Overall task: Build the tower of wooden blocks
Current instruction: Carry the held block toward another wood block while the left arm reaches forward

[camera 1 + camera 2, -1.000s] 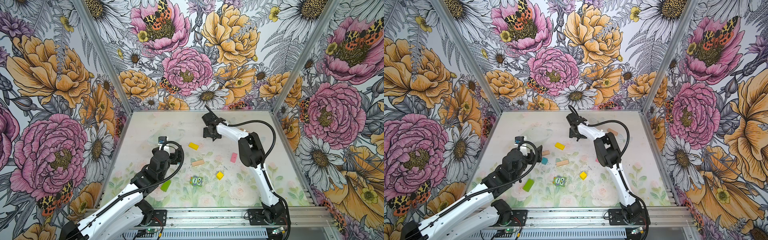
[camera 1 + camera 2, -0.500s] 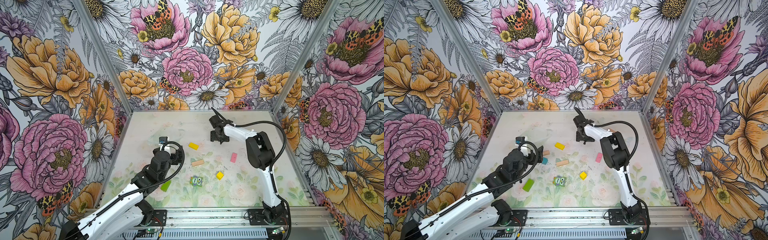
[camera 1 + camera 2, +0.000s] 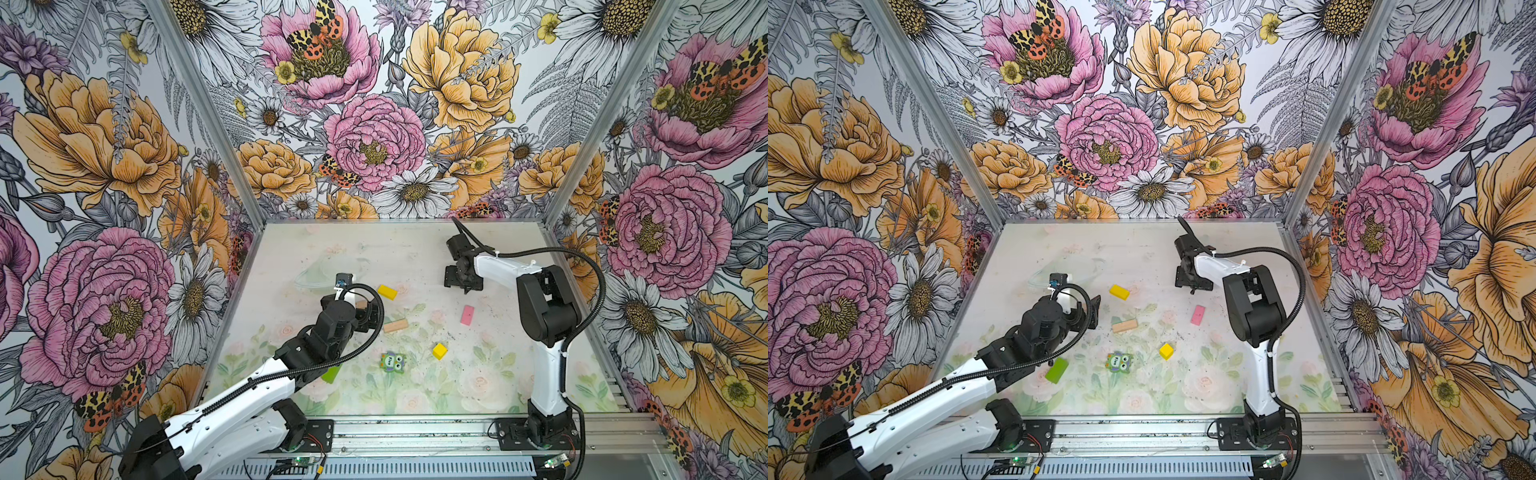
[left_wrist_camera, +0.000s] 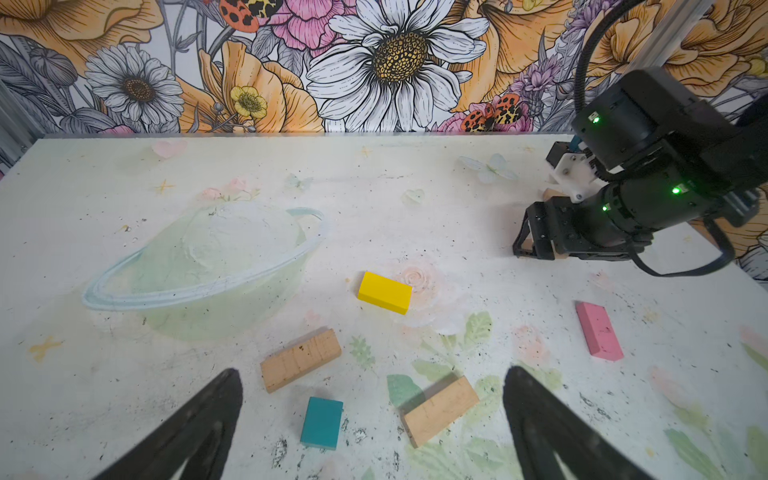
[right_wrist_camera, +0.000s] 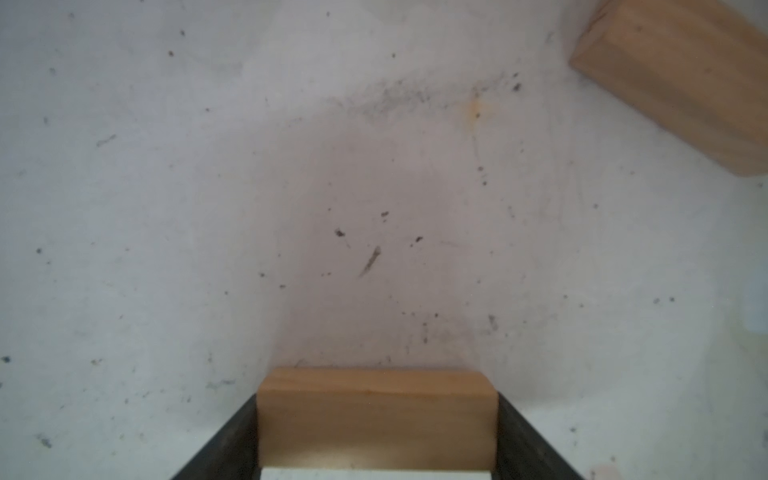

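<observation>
One base bar in hand: clamping a tan bar [image 5: 376, 415] in the right end effector [image 3: 462, 285], close above the table [image 3: 374, 249] toward its far right corner, with a second tan bar [image 5: 681, 83] near. Holding the left end effector [image 4: 372, 374] spread wide and empty over a teal block [image 4: 321, 422] and two further tan bars [image 4: 300, 359] around the table's middle. Judging the base course as under way, no tower standing. Next calling for setting the held bar alongside its neighbour, then releasing.
</observation>
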